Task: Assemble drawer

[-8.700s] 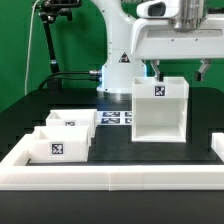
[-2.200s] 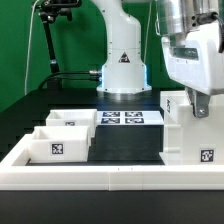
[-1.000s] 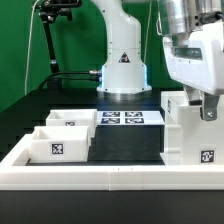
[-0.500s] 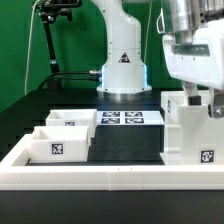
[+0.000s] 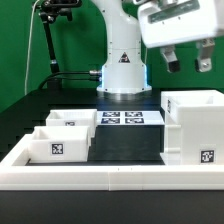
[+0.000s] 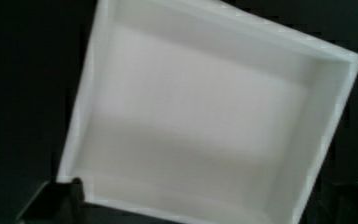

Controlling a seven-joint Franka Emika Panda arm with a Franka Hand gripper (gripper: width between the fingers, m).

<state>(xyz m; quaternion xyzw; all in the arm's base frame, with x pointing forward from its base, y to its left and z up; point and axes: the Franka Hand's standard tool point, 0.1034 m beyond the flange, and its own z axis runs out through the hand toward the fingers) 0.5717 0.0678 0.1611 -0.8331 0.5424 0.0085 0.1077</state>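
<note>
The white drawer shell stands at the exterior view's right against the low rim, its open side up, with a tag low on its front. Two small white open-top trays sit side by side at the exterior view's left, each with a tag. My gripper hangs open and empty above the shell, clear of its top edge. In the wrist view the shell's hollow inside fills the picture, and my dark fingertips show at the corners beside it. No knob shows.
The marker board lies flat on the black table between the trays and the robot base. A low white rim borders the table at the front. A camera stand rises at the back left.
My gripper, low at the shell's top edge half a second ago, has risen well above it with its jaws apart. The shell stands at the right, having come there from the middle earlier.
</note>
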